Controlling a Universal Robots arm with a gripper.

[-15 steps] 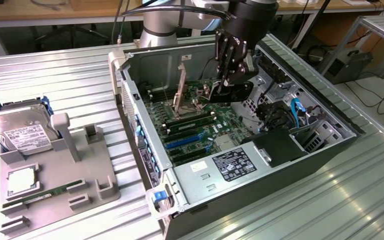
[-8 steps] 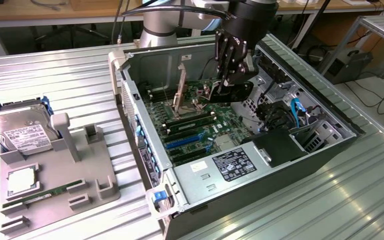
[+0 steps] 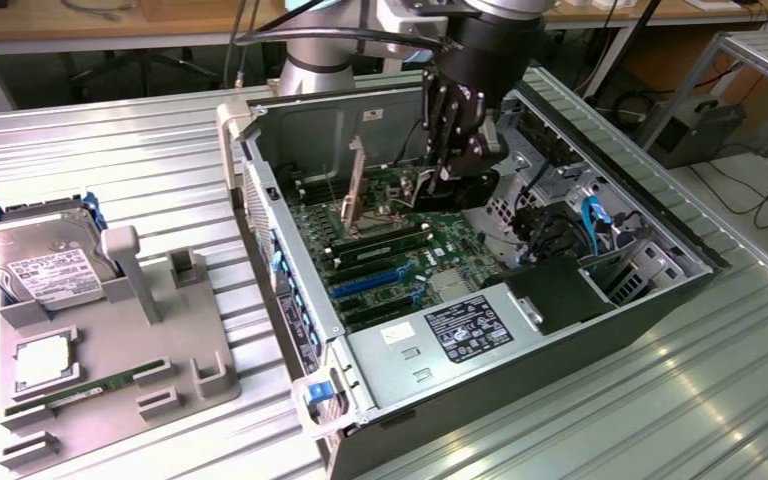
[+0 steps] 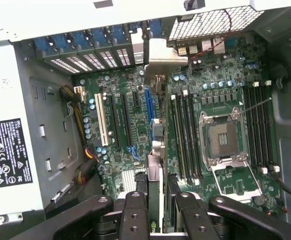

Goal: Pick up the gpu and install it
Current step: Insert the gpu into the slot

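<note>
In the foreground, a hard drive (image 3: 44, 265) and a memory stick (image 3: 84, 388) are seen on a grey tray (image 3: 177, 350). Beyond them, a computer case (image 3: 261, 210) is laid on its side so the motherboard (image 3: 451, 240) faces up. Deeper inside, the graphics card (image 4: 154, 172) is clamped edge-down between the part-closed fingers of the gripper (image 3: 454, 150). It is apparently held this way to line up with the blue slot (image 4: 147, 112).

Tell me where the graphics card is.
The graphics card stands on edge inside the computer case, held by the gripper over the motherboard, next to the blue slot.
</note>
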